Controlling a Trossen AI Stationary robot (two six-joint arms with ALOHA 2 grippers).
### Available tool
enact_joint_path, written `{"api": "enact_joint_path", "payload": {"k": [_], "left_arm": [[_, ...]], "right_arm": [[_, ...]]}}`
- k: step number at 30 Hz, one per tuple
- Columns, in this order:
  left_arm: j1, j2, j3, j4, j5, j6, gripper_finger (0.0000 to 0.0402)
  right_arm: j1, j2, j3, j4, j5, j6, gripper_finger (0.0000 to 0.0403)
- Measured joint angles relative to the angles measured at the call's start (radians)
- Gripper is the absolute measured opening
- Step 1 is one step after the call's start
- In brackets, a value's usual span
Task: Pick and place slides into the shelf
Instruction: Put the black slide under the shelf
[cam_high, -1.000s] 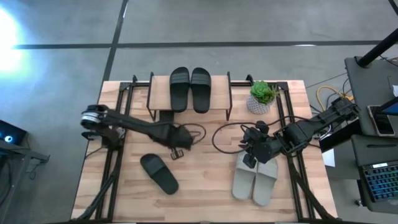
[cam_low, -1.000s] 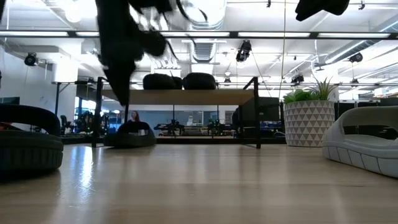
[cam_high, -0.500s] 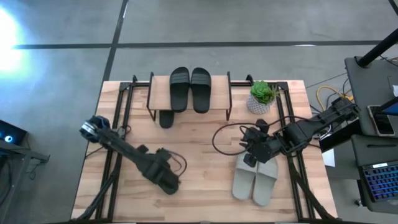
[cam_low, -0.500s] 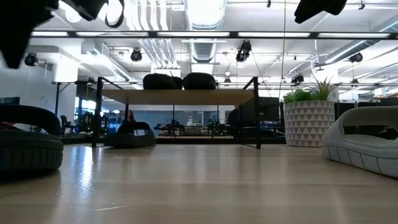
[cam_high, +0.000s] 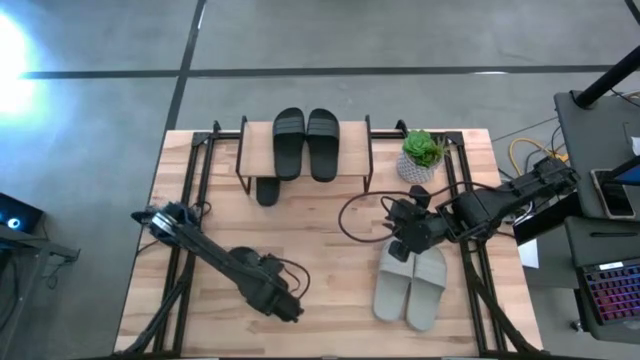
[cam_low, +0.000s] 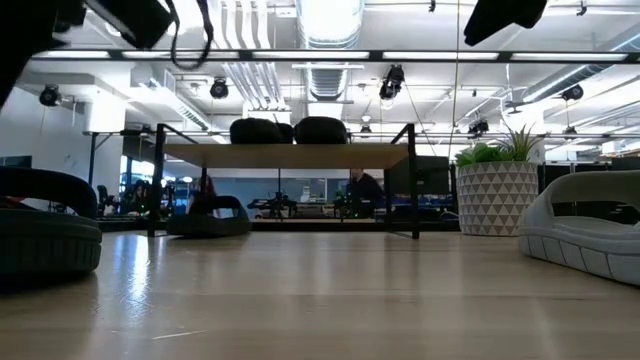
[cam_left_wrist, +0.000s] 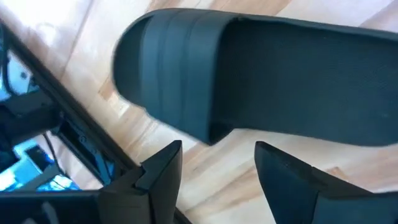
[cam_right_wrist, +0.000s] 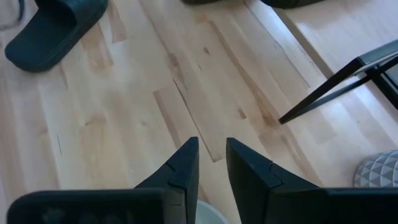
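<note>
A black slide (cam_left_wrist: 280, 74) lies sole-down on the table near its front left; in the high view my left arm covers most of it. My left gripper (cam_left_wrist: 217, 171) hovers open close beside its strap end, touching nothing. Two black slides (cam_high: 305, 143) rest on the shelf's top board (cam_high: 355, 150), and another black slide (cam_high: 267, 190) lies on the table under the shelf. A pale pair of slides (cam_high: 410, 288) lies at the front right. High above their far ends, my right gripper (cam_high: 405, 238) holds its fingers slightly apart around nothing.
A potted plant (cam_high: 421, 156) in a white patterned pot stands right of the shelf. Black cables (cam_high: 360, 215) loop over the table's middle. Bare wood (cam_high: 330, 270) lies between the black slide and the pale pair.
My left gripper has swung from just in front of the shelf toward the table's near edge and come over the lone black slide. My right gripper has shifted a little toward the far edge. The slides have kept their places.
</note>
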Motion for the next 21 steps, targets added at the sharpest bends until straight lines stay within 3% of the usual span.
{"api": "enact_joint_path", "payload": {"k": [12,21], "left_arm": [[-0.003,0.122,-0.013,0.000,-0.034,0.093,0.0187],[-0.002,0.121,-0.038,0.000,-0.078,0.117,0.0187]], "right_arm": [[0.000,0.000,0.000,0.000,-0.007,0.000,0.0073],[0.000,0.000,0.000,0.000,-0.007,0.004,0.0073]]}}
